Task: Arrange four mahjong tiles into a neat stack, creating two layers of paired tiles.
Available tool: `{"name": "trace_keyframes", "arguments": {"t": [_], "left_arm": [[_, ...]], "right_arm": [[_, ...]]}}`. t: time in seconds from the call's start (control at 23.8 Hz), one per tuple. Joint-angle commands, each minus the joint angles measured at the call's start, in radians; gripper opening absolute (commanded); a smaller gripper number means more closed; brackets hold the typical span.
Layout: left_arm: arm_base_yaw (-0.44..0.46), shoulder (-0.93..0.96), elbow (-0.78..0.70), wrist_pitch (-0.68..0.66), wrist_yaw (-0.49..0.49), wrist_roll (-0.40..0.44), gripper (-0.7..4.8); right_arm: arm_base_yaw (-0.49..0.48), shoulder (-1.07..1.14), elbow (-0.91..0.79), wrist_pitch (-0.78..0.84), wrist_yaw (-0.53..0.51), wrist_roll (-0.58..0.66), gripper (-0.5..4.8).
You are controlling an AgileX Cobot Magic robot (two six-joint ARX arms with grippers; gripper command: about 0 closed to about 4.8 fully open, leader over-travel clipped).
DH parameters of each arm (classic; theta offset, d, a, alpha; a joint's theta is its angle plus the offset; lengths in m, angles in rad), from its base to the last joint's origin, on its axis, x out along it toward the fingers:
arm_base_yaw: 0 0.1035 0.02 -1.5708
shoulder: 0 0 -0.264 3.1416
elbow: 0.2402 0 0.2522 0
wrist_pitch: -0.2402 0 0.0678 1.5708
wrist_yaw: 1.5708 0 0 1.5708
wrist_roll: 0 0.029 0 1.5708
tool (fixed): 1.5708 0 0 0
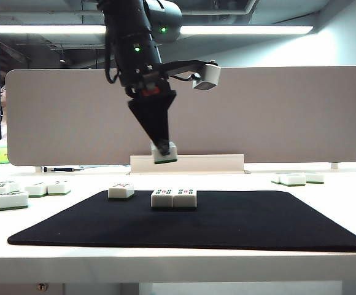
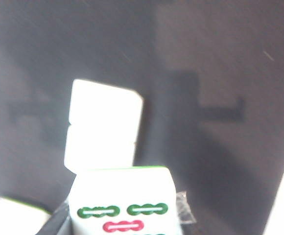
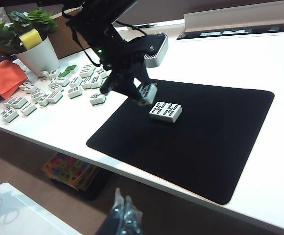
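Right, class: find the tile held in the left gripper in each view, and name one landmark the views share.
Exterior view: held tile pinched in the left gripper, in the air above the pair on the mat.
Left wrist view: held tile at bottom centre, close up, pair beyond.
Right wrist view: held tile just above the pair.
Shared landmark: the pair.

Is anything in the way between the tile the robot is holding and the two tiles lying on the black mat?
Nothing visible. The left gripper holds a white green-based mahjong tile above the side-by-side tile pair.
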Motion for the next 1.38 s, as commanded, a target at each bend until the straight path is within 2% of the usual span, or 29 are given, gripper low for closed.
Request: {"name": "trace_keyframes", "arguments": {"t": [0.04,0.42,0.55,0.88,0.92,1.01,1.05,1.17,1.22,1.38], "left_arm": [[-0.007,0.006,0.002,0.076,-0.006,0.01,1.53],[-0.019,0.083,0.002,0.114,-0.057,0.195,1.56],[-0.026,0.083,0.002,0.154,-0.046,0.196,1.57],[-0.038,0.139,0.002,0.146,-0.028,0.192,1.67],[-0.038,0.139,0.002,0.146,-0.028,0.192,1.87],[-0.038,0.139,0.002,0.147,-0.029,0.192,2.69],[-0.038,0.139,0.002,0.15,-0.029,0.192,2.83],[-0.038,0.138,0.002,0.158,-0.083,0.192,2.84],[-0.039,0.137,0.002,0.163,-0.105,0.186,3.05],[-0.039,0.104,0.003,0.159,-0.106,0.123,3.14]], "right_arm": [[0.0,-0.012,0.003,0.009,0.0,0.0,-0.01],[0.0,-0.012,0.003,0.009,0.0,0.0,-0.01],[0.0,-0.012,0.003,0.009,0.0,0.0,-0.01],[0.0,-0.012,0.003,-0.009,0.0,0.0,-0.01],[0.0,-0.012,0.003,-0.014,0.001,0.0,-0.01],[0.0,-0.012,0.003,-0.016,0.0,0.0,-0.01],[0.0,-0.012,0.003,-0.016,0.0,0.0,-0.01],[0.0,-0.012,0.003,-0.016,0.0,0.0,-0.01],[0.0,-0.012,0.003,-0.016,0.0,0.0,-0.01],[0.0,-0.012,0.003,-0.016,0.0,0.0,-0.01]]}}
